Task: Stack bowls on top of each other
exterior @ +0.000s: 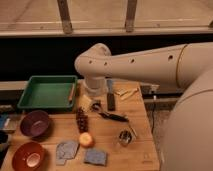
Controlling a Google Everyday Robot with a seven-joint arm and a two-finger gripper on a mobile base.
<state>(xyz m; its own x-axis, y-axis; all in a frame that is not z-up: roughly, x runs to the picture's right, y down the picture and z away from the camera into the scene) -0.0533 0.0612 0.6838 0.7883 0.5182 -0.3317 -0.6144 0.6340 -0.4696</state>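
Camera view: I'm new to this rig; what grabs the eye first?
The big white robot arm reaches in from the right, its gripper well above the wooden table beside the green rectangular tray. At far left, the dull purple round bowl and red-orange round bowl sit apart.

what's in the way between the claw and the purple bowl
The dark cluster on the table lies partly between the claw, high up by the green tray's corner, and the purple bowl. The tray's near right corner does too.
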